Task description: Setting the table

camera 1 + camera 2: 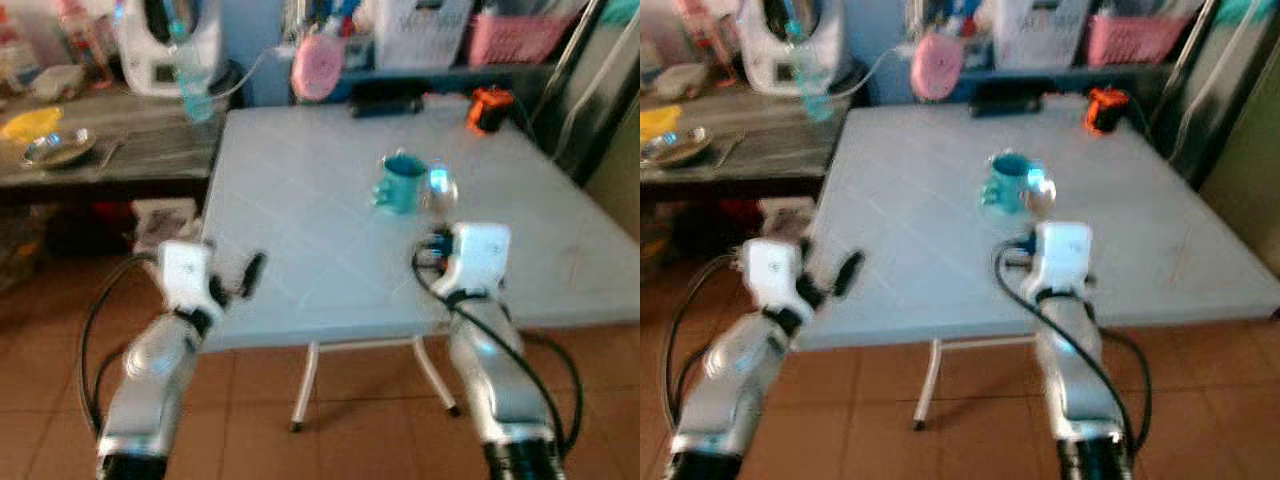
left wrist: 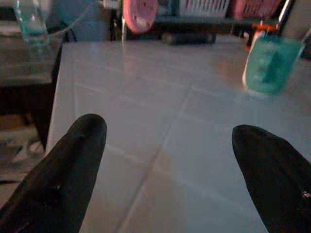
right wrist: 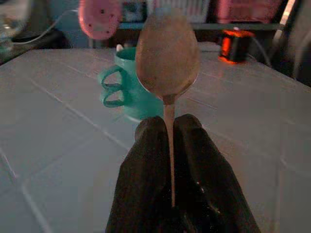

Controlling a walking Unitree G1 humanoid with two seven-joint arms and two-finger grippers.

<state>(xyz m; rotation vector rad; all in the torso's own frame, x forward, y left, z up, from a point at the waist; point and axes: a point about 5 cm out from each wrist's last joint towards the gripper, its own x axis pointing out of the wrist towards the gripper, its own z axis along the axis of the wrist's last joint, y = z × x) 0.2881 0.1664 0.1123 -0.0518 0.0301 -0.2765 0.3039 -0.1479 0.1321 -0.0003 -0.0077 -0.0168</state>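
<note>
A teal mug [image 1: 401,183] stands near the middle of the pale blue table [image 1: 300,250]. My right gripper [image 3: 169,127] is shut on a metal spoon [image 3: 167,53], whose bowl points up toward the mug. In the left eye view the spoon bowl [image 1: 441,181] glints just right of the mug, ahead of my right wrist [image 1: 473,255]. My left gripper [image 2: 170,141] is open over the table's near left part, its black fingers [image 1: 252,272] wide apart with nothing between them.
A pink round object [image 1: 318,66], a dark bar [image 1: 385,104] and an orange device [image 1: 489,108] sit along the table's far edge. A side counter [image 1: 150,150] at the left holds a metal plate [image 1: 58,148], a bottle [image 1: 195,95] and an appliance.
</note>
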